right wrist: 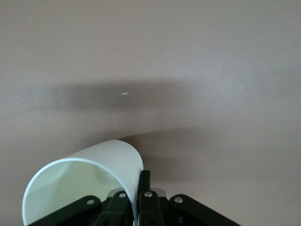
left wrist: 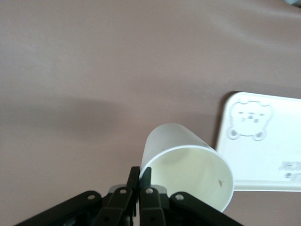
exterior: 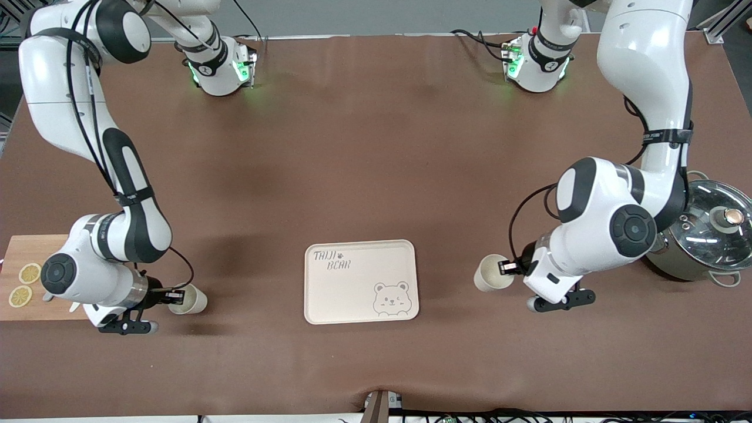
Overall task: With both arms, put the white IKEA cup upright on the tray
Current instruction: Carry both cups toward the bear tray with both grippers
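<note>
— Across the whole frame, what's the surface?
— Brown matte table (exterior: 376, 147), edge to edge. At centre bottom sits the cream tray (exterior: 361, 281), printed "TAIJI BEAR" with a bear face. Lower left of the frame: a wooden board (exterior: 26, 249) carrying lemon slices (exterior: 29, 273). At the right edge, a steel pot (exterior: 705, 235) under a glass lid.
— And the cups?
— Two. One white cup (exterior: 490, 273) is between the tray and the pot; the left gripper (exterior: 510, 268) has its fingers (left wrist: 145, 179) pinched on the rim. The other white cup (exterior: 189, 299) is beside the board, with the right gripper (exterior: 174, 295) clamped on its rim.
— Anything only the wrist views give?
— Left wrist view: the cup's bare inside. Both cups are tilted, neither is on the tray.
</note>
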Controlling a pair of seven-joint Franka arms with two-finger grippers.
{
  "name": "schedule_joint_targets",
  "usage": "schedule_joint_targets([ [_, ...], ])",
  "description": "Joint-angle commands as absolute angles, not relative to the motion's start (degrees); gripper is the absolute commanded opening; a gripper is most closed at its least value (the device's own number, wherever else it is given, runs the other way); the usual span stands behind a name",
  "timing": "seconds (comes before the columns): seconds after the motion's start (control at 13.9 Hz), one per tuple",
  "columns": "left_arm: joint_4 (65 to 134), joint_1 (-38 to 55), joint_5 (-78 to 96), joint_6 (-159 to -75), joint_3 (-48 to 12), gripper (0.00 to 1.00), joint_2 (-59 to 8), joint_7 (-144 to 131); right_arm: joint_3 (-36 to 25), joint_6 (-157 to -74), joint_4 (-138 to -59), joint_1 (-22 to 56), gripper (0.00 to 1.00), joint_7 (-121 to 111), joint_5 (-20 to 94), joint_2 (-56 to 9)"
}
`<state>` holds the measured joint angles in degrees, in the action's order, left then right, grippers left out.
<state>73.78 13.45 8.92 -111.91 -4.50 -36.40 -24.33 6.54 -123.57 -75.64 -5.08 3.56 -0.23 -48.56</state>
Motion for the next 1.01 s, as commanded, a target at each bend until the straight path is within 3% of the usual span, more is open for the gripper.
schedule_joint_targets([
  [0.0,73.4,13.2,10.0,-113.7,-7.7,0.0,-36.6,-29.9,6.8,-115.2,-70.1,-2.0,0.0,12.1,-0.5,-48.2],
  [0.5,73.6,19.9,9.9,-119.4,-9.8,0.0,-40.2,-43.7,6.7,-112.8,-68.3,11.1,0.0,37.5,-0.6,-48.0],
  [0.93,73.9,23.9,8.3,-122.3,-9.1,0.0,-44.6,-45.8,6.7,-116.4,-68.0,16.3,0.0,46.3,-0.6,-49.1],
])
